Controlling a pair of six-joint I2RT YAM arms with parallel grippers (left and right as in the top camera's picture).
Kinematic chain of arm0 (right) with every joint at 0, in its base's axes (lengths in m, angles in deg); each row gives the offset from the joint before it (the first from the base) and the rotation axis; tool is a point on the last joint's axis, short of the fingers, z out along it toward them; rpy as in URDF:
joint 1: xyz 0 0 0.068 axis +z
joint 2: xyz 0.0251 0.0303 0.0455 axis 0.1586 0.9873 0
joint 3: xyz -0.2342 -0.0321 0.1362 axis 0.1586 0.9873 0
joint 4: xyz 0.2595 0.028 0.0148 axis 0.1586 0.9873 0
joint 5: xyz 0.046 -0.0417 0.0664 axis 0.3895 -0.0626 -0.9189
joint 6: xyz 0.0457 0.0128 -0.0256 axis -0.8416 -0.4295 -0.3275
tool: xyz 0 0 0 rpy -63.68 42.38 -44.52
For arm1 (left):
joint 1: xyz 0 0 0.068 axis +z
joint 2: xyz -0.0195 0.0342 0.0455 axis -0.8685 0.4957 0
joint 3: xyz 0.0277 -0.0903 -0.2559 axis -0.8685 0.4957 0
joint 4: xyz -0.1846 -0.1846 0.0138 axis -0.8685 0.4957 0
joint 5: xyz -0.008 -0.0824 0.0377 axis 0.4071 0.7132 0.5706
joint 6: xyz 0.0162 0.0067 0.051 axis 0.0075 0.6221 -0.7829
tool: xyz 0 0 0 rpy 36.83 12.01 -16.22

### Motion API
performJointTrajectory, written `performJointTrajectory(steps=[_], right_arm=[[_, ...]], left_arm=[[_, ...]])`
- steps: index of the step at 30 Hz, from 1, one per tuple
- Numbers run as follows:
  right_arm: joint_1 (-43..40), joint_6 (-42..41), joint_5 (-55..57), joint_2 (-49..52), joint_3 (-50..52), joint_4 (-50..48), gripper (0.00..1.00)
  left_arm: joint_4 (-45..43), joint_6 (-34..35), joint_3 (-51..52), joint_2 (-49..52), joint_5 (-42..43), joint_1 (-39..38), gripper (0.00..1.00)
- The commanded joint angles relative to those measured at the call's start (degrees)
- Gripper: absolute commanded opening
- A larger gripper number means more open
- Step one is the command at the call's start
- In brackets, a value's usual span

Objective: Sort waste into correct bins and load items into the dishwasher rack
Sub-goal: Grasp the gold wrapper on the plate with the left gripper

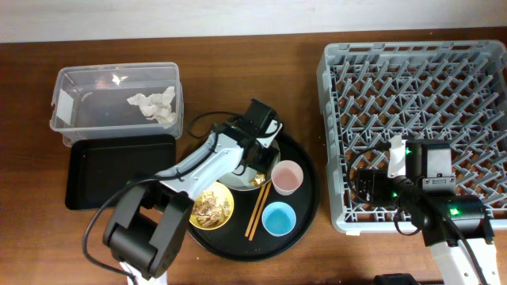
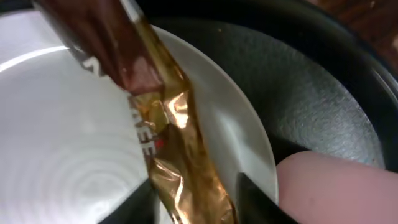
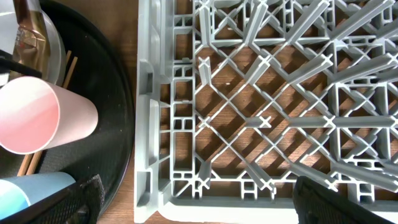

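My left gripper (image 1: 255,170) (image 2: 194,188) is closing on the shiny gold-brown wrapper (image 2: 180,162) (image 1: 257,182), just above the pale plate (image 2: 62,137). White tissue (image 1: 156,105) lies in the clear tub (image 1: 79,87), and the shallow black tray (image 1: 111,170) sits in front of it. The yellow bowl (image 1: 230,204) holds food scraps (image 1: 210,206). The pink cup (image 1: 287,176) (image 3: 37,115), blue cup (image 1: 279,218) (image 3: 31,190) and chopsticks (image 1: 257,207) stand by. My right gripper (image 1: 364,188) (image 3: 199,196) is open and empty over the front-left corner of the grey rack (image 1: 412,95) (image 3: 249,112).
The plate, bowl, cups and chopsticks all sit on a large round black tray (image 1: 305,210) (image 3: 112,81) between the bins and the rack. My left arm covers most of the plate in the overhead view. The rack holds nothing.
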Motion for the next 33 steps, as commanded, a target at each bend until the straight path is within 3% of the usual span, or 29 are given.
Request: performJointTrajectory(steps=[1,2,5,10,17,18,21,22,23,24,29,33], right_arm=[[0.28,-0.42,-0.35,0.09,-1.25,0.37,0.99],[0.28,-0.42,-0.35,0.09,-1.25,0.42,0.98],[0.28,-0.42,-0.35,0.09,-1.25,0.42,0.98],[0.28,-0.42,-0.35,0.09,-1.25,0.42,0.98],[0.28,-0.42,-0.35,0.09,-1.25,0.39,0.99],[0.28,-0.42,-0.35,0.09,-1.25,0.39,0.98],[0.28,-0.42,-0.35,0.09,-1.25,0.37,0.98],[0.28,-0.42,-0.33,0.09,-1.25,0.39,0.98],[0.28,-0.42,-0.35,0.09,-1.25,0.37,0.98],[0.28,-0.42,-0.35,0.09,-1.25,0.37,0.98],[0.28,-0.42,-0.33,0.09,-1.25,0.39,0.98],[0.28,-0.42,-0.35,0.09,-1.25,0.39,0.98]], left_arm=[[-0.15,-0.02,-0.26,1.92,-1.14,-0.35,0.16],[-0.04,-0.02,-0.44,1.92,-4.04,-0.15,0.01],[2.32,-0.02,-1.88,0.92,-9.27,0.42,0.00],[5.09,-0.04,-5.92,-9.77,-16.79,7.37,0.00],[-1.86,-0.02,-5.92,-13.66,-19.37,28.63,0.01],[-3.04,-0.02,-5.90,-13.64,-19.32,30.34,0.02],[-6.08,-0.02,-5.90,-13.60,-18.97,33.29,0.24],[-6.56,-0.04,-5.90,-13.60,-18.97,33.44,0.33],[-6.84,-0.04,-5.90,-13.60,-18.97,33.44,0.50],[-7.17,-0.04,-5.90,-13.60,-18.97,33.44,0.56],[-2.86,-0.04,-5.92,-13.97,-14.91,31.93,0.57],[13.11,1.70,-5.92,-15.23,-6.88,23.85,0.57]])
